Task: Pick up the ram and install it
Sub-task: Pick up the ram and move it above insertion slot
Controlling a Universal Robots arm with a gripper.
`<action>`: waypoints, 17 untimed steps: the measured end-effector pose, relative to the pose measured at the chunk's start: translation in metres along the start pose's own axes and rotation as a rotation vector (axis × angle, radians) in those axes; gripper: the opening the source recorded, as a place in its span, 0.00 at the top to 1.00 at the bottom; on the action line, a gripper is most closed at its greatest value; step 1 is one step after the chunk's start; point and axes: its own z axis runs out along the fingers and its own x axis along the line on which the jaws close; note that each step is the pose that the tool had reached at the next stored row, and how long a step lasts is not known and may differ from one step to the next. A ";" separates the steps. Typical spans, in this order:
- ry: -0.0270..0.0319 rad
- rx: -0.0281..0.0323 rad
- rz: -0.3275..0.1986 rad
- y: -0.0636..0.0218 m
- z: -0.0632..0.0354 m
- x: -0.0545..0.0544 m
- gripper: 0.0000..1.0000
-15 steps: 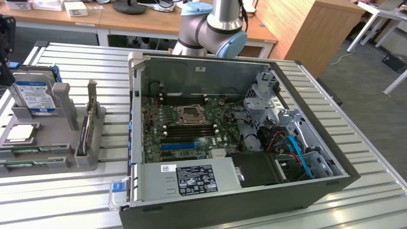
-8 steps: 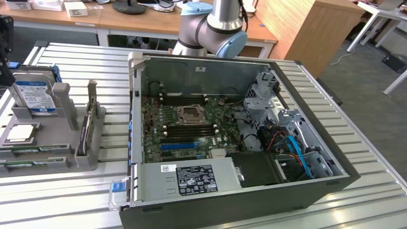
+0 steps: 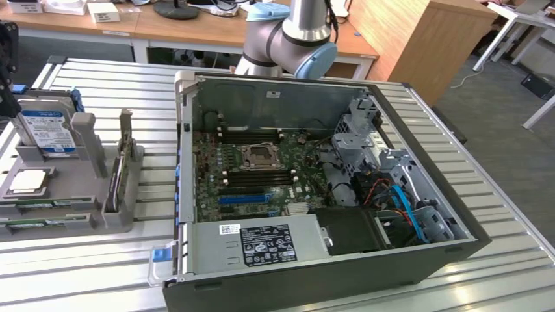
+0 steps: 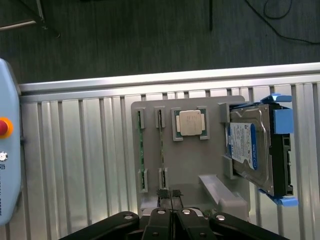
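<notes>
Hovering above the near edge of the gray fixture (image 4: 200, 165), the gripper (image 4: 171, 192) has its two dark fingers pressed together with nothing between them. Just beyond its tips, a ram stick (image 4: 161, 145) stands on edge in its slot on the fixture, and a second ram stick (image 4: 141, 150) sits in the parallel slot beside it; both are seated and untouched. A square processor chip (image 4: 190, 123) lies in a pocket on the first stick's other side, and a hard drive (image 4: 250, 150) with a blue-white label leans beyond that. In the exterior view the open computer case (image 3: 286, 88), motherboard (image 3: 251, 172) exposed, rests on the slatted metal table (image 3: 485, 162) to the fixture's right.
</notes>
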 end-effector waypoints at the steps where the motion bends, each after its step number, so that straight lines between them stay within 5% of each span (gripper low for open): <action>1: -0.0001 0.0008 0.000 0.0000 0.0001 0.000 0.89; 17: -0.0007 0.0039 0.000 0.0001 0.0031 0.000 0.89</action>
